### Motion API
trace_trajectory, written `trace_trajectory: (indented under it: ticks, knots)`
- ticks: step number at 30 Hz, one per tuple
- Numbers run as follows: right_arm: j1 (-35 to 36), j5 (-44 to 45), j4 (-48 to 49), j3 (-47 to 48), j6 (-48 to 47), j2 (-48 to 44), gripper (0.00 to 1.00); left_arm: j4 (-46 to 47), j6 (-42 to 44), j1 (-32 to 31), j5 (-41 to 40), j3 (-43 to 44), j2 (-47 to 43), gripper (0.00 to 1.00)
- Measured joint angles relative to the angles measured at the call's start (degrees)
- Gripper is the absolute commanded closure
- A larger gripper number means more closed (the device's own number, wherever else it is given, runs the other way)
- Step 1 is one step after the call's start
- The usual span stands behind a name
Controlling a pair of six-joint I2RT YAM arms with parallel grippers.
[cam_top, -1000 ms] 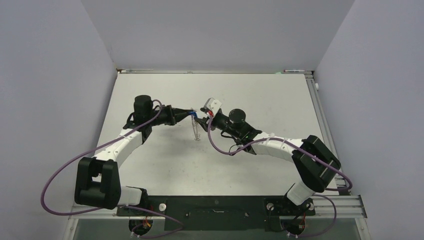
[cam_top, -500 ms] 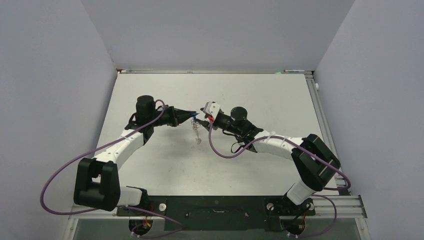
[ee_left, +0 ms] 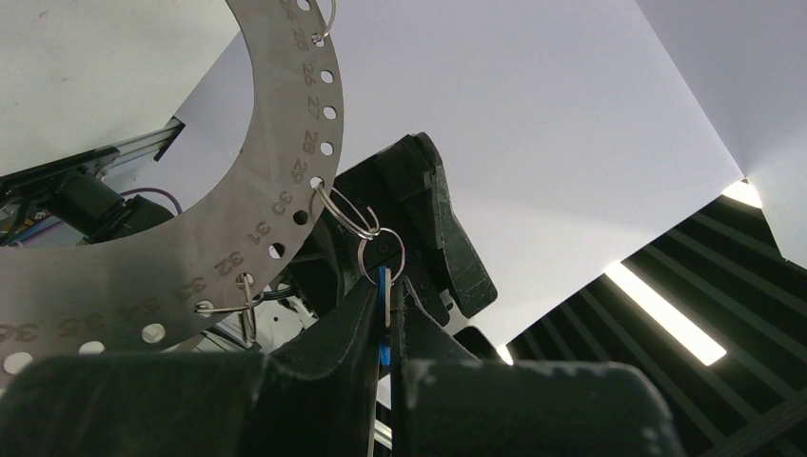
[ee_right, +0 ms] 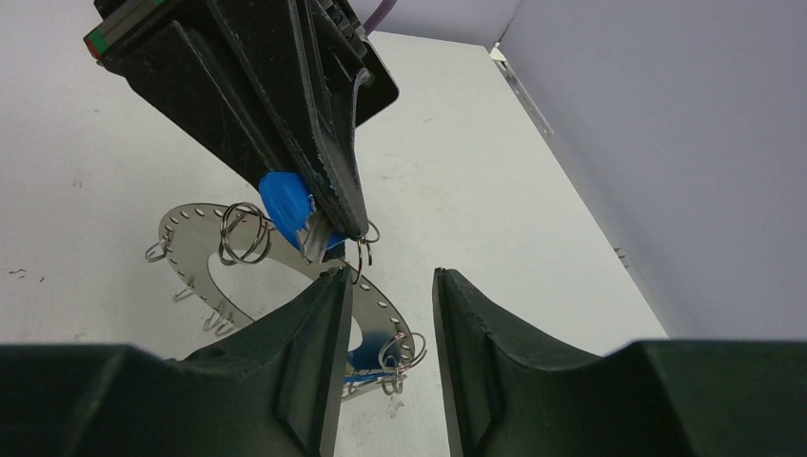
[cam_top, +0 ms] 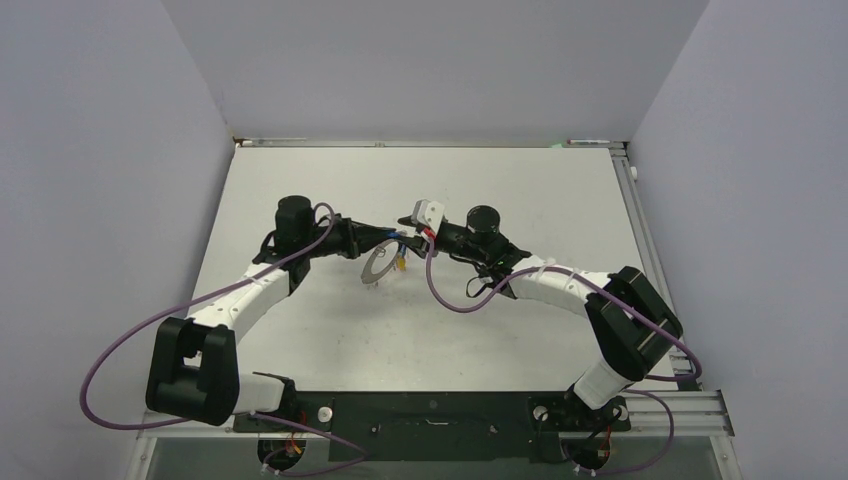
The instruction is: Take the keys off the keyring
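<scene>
Above the middle of the table [cam_top: 520,190], the left end effector [cam_top: 385,236] is clenched on a blue-tagged key [ee_right: 285,202], and the whole bunch hangs from that grip. The keyring [ee_left: 285,181], a wide flat metal band punched with numbered holes, dangles at about 7 o'clock from the left fingertips in the overhead view, tilted. Whether its lower edge touches the table cannot be told.

By these views, nothing has been removed yet. The held key is joined to the keyring through a small wire loop [ee_left: 381,255], which links to a second loop threaded through a hole in the band, so it is lifted but not free. More loops hang from other holes. A yellow tag [cam_top: 400,263] shows against the band from above, and another blue tag [ee_right: 366,367] peeks out under the band's lower arc in the right wrist view, so at least two more keys appear to remain attached.

At 3 o'clock of the left fingertips, the right end effector [ee_right: 385,305] is released, its jaws apart with nothing between them. The small loop hangs just above the gap, at 11 o'clock from it in its own camera.

What is left is essentially the whole job: working each loop off the band, starting with the one holding the gripped key.
</scene>
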Motion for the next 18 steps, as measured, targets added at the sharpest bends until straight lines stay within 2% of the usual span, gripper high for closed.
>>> trace_trajectory:
  ticks: [7, 10, 18]
  knots:
    - [0.02, -1.40, -2.05, 1.53, 0.61, 0.00, 0.66, 0.13, -0.07, -0.72, 0.02, 0.00, -0.15, 1.00]
    - [0.07, -1.88, -2.56, 1.81, 0.63, 0.00, 0.72, 0.15, -0.02, -0.76, 0.04, 0.00, -0.26, 1.00]
    - [0.11, -3.21, -3.65, 2.62, -0.22, 0.70, 0.79, 0.02, -0.02, -0.83, -0.13, 0.00, -0.46, 1.00]
